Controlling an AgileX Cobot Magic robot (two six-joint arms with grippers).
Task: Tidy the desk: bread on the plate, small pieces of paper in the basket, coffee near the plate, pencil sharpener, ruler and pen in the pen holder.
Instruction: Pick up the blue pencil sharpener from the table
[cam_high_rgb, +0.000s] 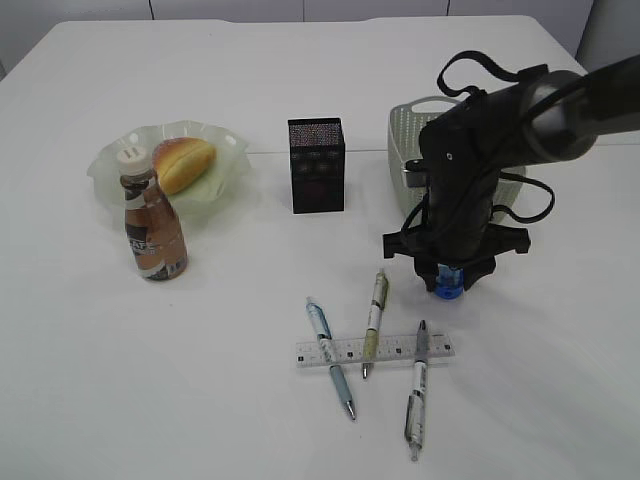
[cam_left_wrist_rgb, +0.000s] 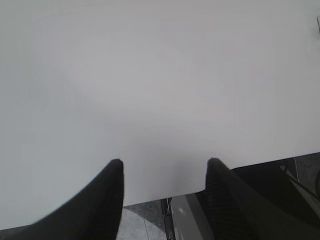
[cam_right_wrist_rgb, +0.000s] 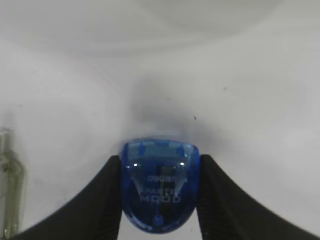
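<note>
with the blue pencil sharpener (cam_right_wrist_rgb: 159, 197) clamped in the right gripper (cam_right_wrist_rgb: 159, 200), it should be lifted straight, then lowered into the pen holder (cam_high_rgb: 317, 165).

At the very back there is a pale grey wall (cam_high_rgb: 230, 8). It is made of flat panels with thin dark lines between them (three lines show). On the far right, one corner (cam_high_rgb: 612, 30) looks a bit darker. In the left wrist view, low down, some grey floor (cam_left_wrist_rgb: 142, 225) shows, with a thin line across it. Just beside it sits a pale grey boxy thing (cam_left_wrist_rgb: 187, 217); it is too blurry to tell what it is.
</note>
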